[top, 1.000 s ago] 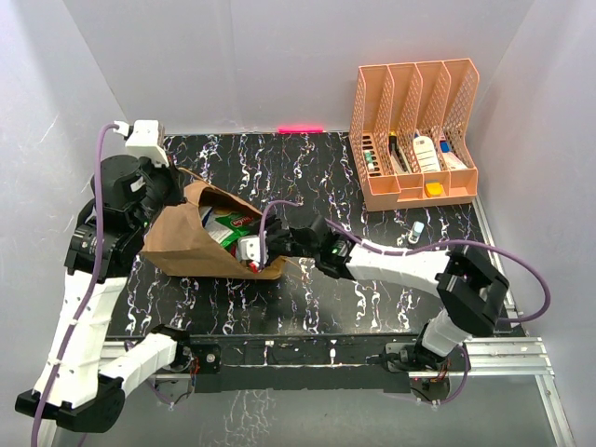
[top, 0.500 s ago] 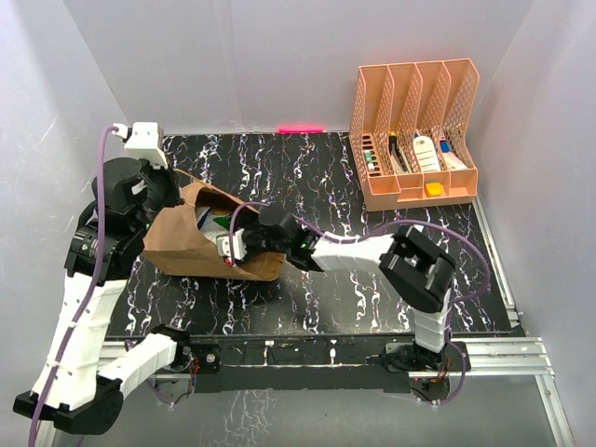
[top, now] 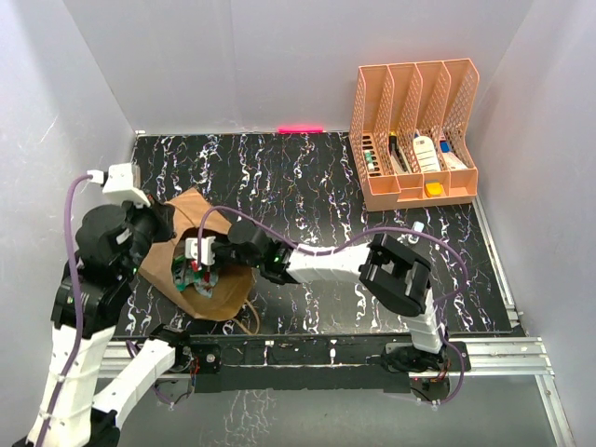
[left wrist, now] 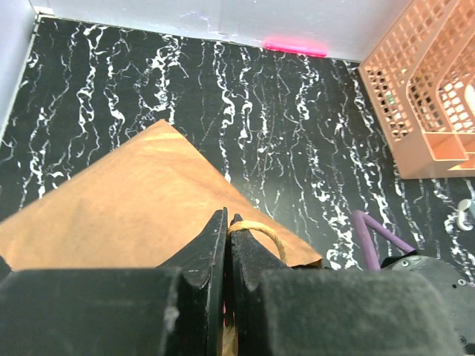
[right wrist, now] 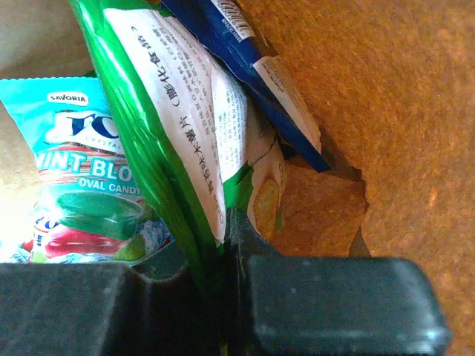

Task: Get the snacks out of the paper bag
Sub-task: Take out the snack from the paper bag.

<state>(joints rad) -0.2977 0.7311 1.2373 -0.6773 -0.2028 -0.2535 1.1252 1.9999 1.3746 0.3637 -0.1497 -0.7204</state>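
The brown paper bag lies on the black marbled table at the near left, its mouth facing right and up. It also shows in the left wrist view. My left gripper is shut on the bag's twisted handle, which loops out beside its fingers. My right gripper is deep inside the bag and shut on the large green packet. A dark blue packet lies behind it and a teal-green candy packet lies to its left. No red packet shows clearly.
An orange slotted file rack with small bottles stands at the back right. A small vial lies on the table in front of it. A pink strip marks the back edge. The right arm's purple cable crosses near the bag.
The bag has been pulled toward the near left, with the left arm moving down and back. The right arm has stretched further left, its gripper going deeper into the bag.
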